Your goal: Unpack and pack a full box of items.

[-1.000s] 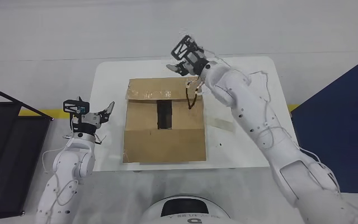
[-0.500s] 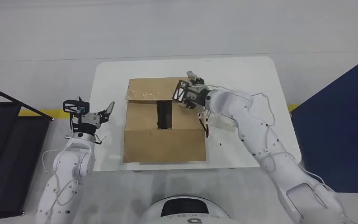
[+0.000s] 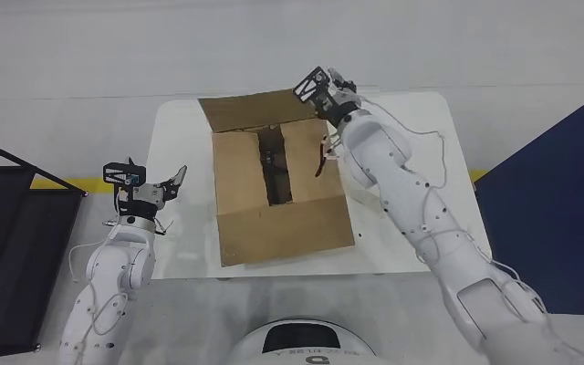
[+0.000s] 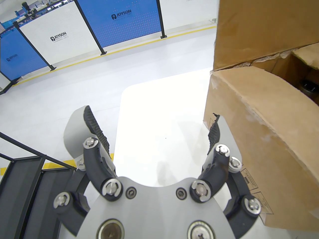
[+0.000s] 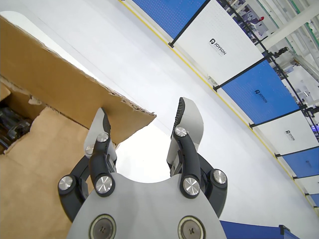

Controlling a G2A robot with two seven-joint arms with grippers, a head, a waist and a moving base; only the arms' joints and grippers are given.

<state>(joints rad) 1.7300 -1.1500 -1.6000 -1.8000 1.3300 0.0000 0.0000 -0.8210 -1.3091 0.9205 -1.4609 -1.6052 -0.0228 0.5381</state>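
Resting on the tabletop (image 3: 182, 137), the box (image 3: 283, 210) is flanked by the left gripper (image 4: 150, 113), mid-left, and the right gripper (image 5: 142, 106), at its raised flap (image 3: 251, 109), both spread wide, empty.

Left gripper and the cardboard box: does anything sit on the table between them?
No. In the top view, the stretch of table between the left gripper and the cardboard box is bare.

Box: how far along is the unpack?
Done: far flap of the box is up. In hand: open right gripper at that flap's corner. To do: two side flaps cover most of the items inside; unpacking, repacking remain. Left gripper open, empty.
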